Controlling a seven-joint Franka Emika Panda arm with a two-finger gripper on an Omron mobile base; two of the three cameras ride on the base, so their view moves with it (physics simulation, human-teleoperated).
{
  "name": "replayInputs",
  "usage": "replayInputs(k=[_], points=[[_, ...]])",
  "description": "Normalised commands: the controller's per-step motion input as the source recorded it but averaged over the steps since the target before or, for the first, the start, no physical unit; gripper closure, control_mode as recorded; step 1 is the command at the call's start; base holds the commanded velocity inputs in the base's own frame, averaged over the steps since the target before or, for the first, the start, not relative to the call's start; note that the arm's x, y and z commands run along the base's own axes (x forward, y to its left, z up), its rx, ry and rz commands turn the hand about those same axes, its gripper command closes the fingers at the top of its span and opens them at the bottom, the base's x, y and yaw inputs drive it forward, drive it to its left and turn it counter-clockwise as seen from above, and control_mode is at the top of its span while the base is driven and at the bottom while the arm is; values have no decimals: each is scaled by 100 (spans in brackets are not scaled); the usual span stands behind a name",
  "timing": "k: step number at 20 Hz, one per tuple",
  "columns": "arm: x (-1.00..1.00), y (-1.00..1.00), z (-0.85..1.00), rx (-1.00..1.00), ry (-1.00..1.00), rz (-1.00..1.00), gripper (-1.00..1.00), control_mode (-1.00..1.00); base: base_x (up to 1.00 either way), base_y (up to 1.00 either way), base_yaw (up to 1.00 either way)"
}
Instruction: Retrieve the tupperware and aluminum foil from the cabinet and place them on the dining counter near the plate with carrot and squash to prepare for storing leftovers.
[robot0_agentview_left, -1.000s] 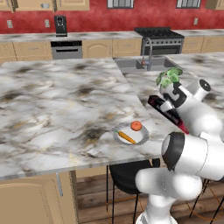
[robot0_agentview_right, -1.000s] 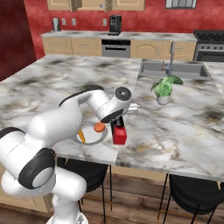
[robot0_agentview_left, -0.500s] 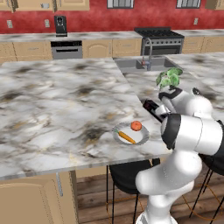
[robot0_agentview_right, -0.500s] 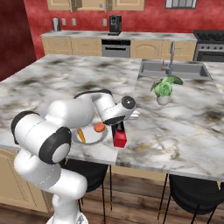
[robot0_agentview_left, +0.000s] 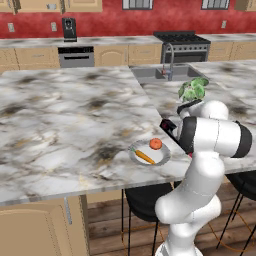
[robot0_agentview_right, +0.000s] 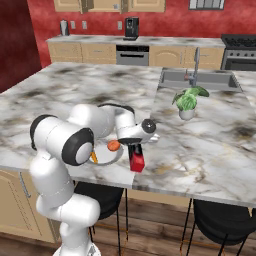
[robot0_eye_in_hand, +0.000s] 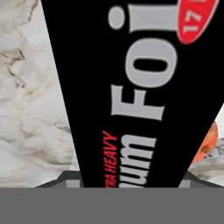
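Note:
My gripper (robot0_agentview_right: 136, 148) is shut on the aluminum foil (robot0_agentview_right: 136, 161), a black box with a red end, at the front edge of the dining counter (robot0_agentview_right: 200, 145). In the hand view the aluminum foil (robot0_eye_in_hand: 131, 87) lies close under the hand and hides the fingertips. Its dark end (robot0_agentview_left: 167, 126) shows just right of the plate (robot0_agentview_left: 161, 157). The plate holds the carrot (robot0_agentview_left: 145, 157) and a round orange-red squash (robot0_agentview_left: 155, 144). The tupperware is out of view.
A potted plant (robot0_agentview_right: 186, 100) stands behind the gripper, with the sink and faucet (robot0_agentview_right: 197, 80) beyond it. Dark stools (robot0_agentview_right: 220, 217) sit under the counter's front edge. Tan wall cabinets (robot0_agentview_right: 110, 5) hang above the far wall counter.
The arm's elbow has swung round over the counter edge. The foil box stays in the gripper beside the plate and sits slightly lower and closer to it.

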Motion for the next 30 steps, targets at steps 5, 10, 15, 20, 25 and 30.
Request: replayInputs(k=[5, 10, 15, 20, 25, 30], points=[[43, 0, -38, 3, 0, 0, 100, -100, 0, 0, 0], [46, 0, -37, 4, 0, 0, 100, -100, 0, 0, 0], [46, 0, -40, 3, 0, 0, 100, -100, 0, 0, 0], [33, 0, -27, 0, 0, 0, -100, -100, 0, 0, 0], [-15, 6, 17, 0, 0, -1, -100, -100, 0, 0, 0], [-35, 7, 68, -4, 0, -7, -100, -100, 0, 0, 0]])
